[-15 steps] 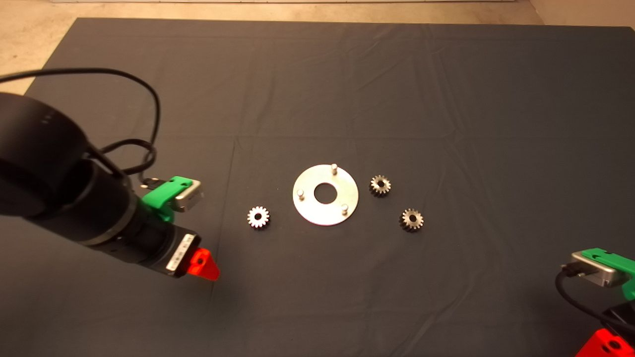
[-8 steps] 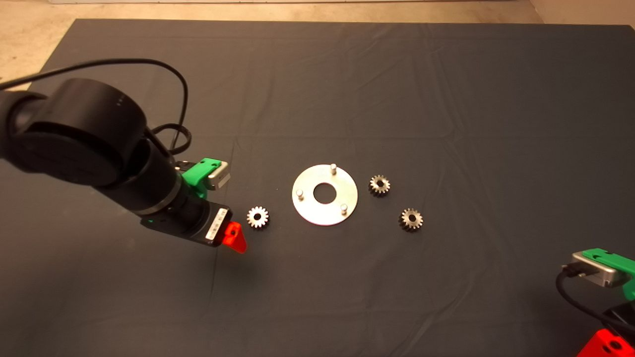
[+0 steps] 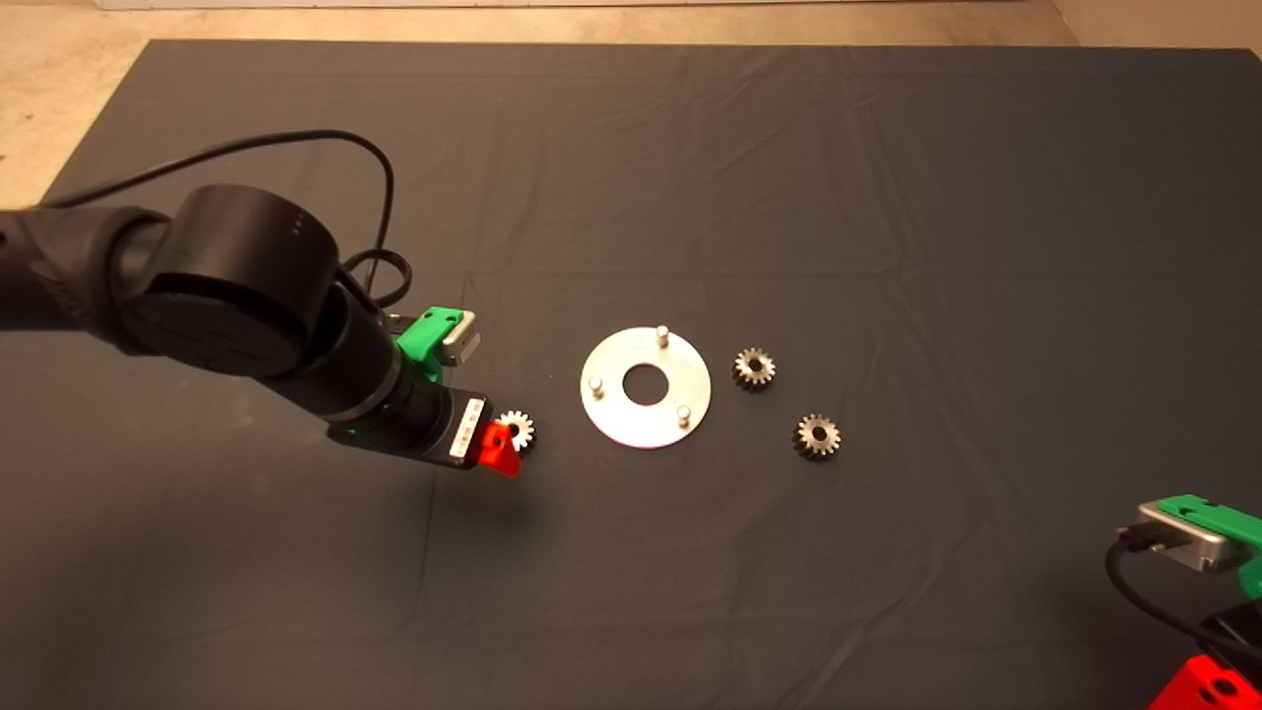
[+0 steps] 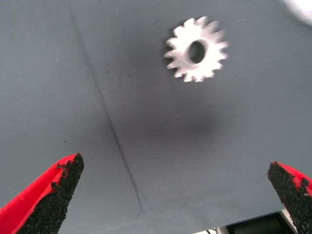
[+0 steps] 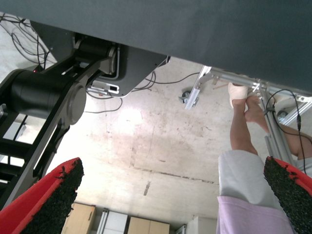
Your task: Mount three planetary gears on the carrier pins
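I bring the left arm in over the first gear.

My left gripper [image 3: 503,449] has swept in from the left to the small silvery toothed gear [image 3: 517,430] beside the flat shiny pinned disc [image 3: 646,387]; its red fingers [image 4: 51,192] gape wide, holding nothing. Two matching gears [image 3: 754,368] wait beyond the disc, while the right gripper [image 3: 1208,682] sits parked, fingers spread. No pin is loaded yet.

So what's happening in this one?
The left gripper hangs open over the mat at the gear left of the disc, not gripping it. The wrist view shows that gear flat on the mat ahead of the spread fingers. All three pins are bare, and the other two gears lie right of the disc. The right gripper is parked at the lower right edge.
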